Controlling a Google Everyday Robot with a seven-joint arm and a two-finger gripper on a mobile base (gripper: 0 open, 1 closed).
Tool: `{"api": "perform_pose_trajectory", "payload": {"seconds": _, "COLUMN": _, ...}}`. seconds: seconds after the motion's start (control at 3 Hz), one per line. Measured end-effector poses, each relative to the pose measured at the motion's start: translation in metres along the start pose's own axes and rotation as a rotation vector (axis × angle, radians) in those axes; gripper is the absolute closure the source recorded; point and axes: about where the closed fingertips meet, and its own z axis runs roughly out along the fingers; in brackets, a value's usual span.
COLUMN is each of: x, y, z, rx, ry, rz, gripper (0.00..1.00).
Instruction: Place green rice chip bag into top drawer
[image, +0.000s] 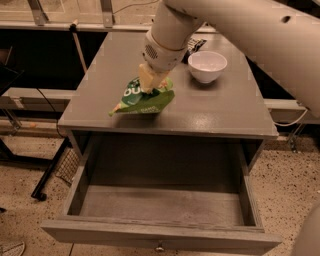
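Note:
The green rice chip bag (141, 98) hangs tilted just above the front part of the grey table top (220, 107), left of its middle. My gripper (150, 84) comes down from above and is shut on the bag's upper edge. The top drawer (160, 234) is pulled wide open below the table's front edge, and its grey inside holds nothing. A small metal knob (159, 246) shows on its flat front. The bag is over the table, behind the open drawer.
A white bowl (207, 65) stands on the table to the right of the bag. A dark packet (195, 45) lies behind the bowl, partly hidden by my arm. Black frames and cables stand on the floor to the left (45, 175).

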Motion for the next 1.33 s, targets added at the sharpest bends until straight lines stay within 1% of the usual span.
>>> {"api": "perform_pose_trajectory", "payload": {"seconds": 0.33, "x": 0.034, "y": 0.003, "z": -0.038, "rx": -0.002, "ry": -0.048, "rz": 0.007, "gripper": 1.00}}
{"api": "perform_pose_trajectory", "payload": {"seconds": 0.67, "x": 0.034, "y": 0.003, "z": -0.038, "rx": -0.002, "ry": -0.048, "rz": 0.007, "gripper": 1.00}}
{"api": "perform_pose_trajectory", "payload": {"seconds": 1.0, "x": 0.044, "y": 0.015, "z": -0.053, "rx": 0.016, "ry": -0.047, "rz": -0.019, "gripper": 1.00}}
{"api": "perform_pose_trajectory", "payload": {"seconds": 1.33, "x": 0.068, "y": 0.043, "z": -0.081, "rx": 0.032, "ry": -0.077, "rz": -0.058, "gripper": 1.00}}
